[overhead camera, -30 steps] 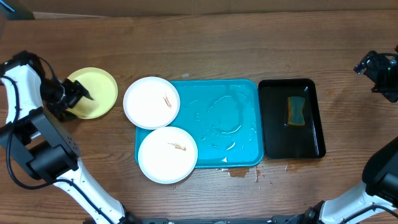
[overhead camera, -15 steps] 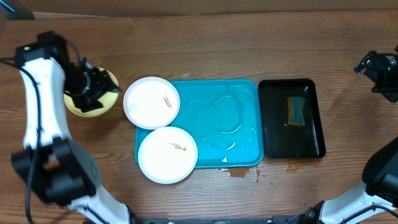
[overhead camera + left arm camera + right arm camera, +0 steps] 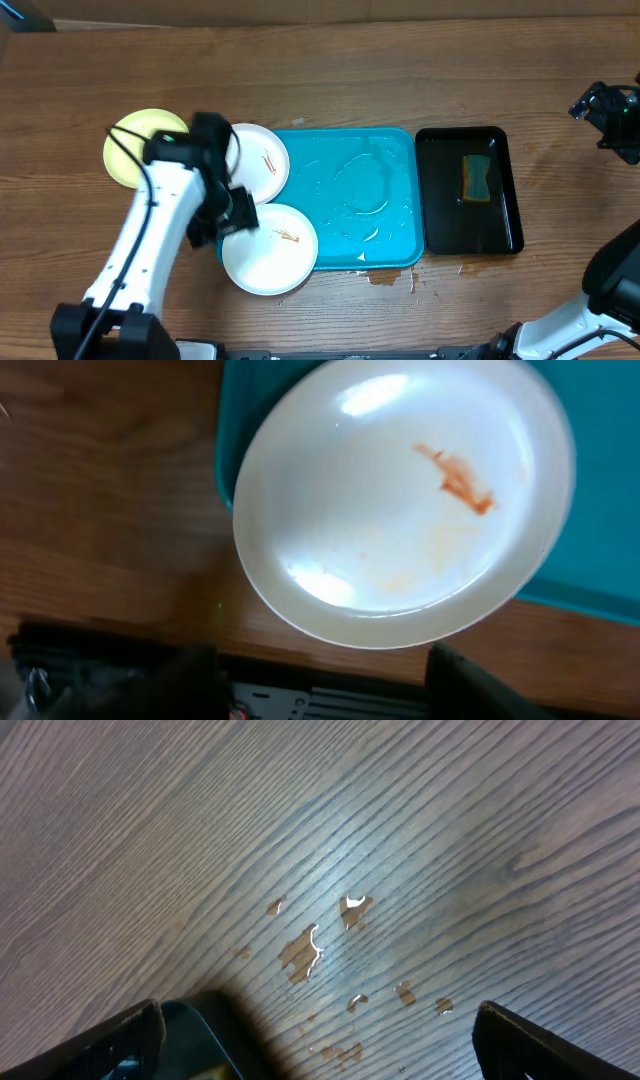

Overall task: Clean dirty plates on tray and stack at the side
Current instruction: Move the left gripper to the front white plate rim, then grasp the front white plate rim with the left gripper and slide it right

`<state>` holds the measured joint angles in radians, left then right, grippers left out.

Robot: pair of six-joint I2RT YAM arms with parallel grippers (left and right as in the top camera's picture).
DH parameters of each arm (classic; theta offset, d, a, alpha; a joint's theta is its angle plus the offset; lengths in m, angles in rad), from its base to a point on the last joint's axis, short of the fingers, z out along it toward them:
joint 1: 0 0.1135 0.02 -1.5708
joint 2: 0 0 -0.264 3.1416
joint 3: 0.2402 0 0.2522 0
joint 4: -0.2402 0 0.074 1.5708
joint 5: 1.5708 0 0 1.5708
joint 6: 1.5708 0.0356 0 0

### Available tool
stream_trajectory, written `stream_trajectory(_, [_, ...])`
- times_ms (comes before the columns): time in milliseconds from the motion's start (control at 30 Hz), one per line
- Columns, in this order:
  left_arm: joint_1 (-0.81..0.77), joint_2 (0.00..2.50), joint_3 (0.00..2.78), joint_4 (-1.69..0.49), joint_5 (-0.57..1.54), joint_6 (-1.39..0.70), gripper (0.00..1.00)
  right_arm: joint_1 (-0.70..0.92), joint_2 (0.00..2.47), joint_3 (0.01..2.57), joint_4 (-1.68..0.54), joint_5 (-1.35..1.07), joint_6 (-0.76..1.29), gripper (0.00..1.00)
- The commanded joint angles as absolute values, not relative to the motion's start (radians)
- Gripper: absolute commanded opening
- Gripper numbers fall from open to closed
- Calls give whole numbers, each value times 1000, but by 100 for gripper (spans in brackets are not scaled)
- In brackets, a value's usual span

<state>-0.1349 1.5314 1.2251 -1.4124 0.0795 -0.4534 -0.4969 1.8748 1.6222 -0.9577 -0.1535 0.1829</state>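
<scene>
Both arms' jaws stand apart: the left gripper [image 3: 320, 658] has a smeared white plate [image 3: 390, 510] just ahead, overhanging the tray [image 3: 600, 510]; the right gripper [image 3: 318, 1025] faces water-spotted tabletop [image 3: 300, 820] below.

no readable text, labels, brands, numbers or signs in any view

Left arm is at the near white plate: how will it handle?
The near white plate looks thin and shallow, likely stiff and light. It overhangs the tray rim, so pressing may tip it. Its glossy surface may slip in the jaws.
</scene>
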Motion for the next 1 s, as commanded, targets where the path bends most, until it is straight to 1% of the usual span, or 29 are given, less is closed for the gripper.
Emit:
stream_trajectory(0, [-163, 1500, 1139, -1404, 15, -550, 65, -500, 1858, 1630, -951, -158, 183, 100])
stream_trajectory(100, [-164, 1469, 1094, -1378, 12, -585, 66, -500, 1858, 1630, -951, -158, 183, 100])
stream_trajectory(267, [-164, 1385, 991, -1398, 18, -633, 64, -500, 1858, 1630, -951, -158, 183, 100])
stream_trajectory(367, [-164, 1332, 913, -1364, 20, -701, 63, -500, 1858, 1630, -951, -158, 183, 100])
stream_trajectory(533, [-164, 1306, 801, -1296, 48, -820, 56, -500, 1858, 1630, -951, -158, 183, 100])
stream_trajectory(733, [-164, 1307, 709, -1095, 120, -839, 53, -500, 1858, 1630, -951, -158, 183, 100])
stream_trajectory(800, [-164, 1307, 696, -1066, 133, -846, 52, -500, 1858, 1630, -951, -158, 183, 100])
stream_trajectory(967, [-164, 1307, 669, -1066, 132, -875, 45, -500, 1858, 1630, -951, -158, 183, 100])
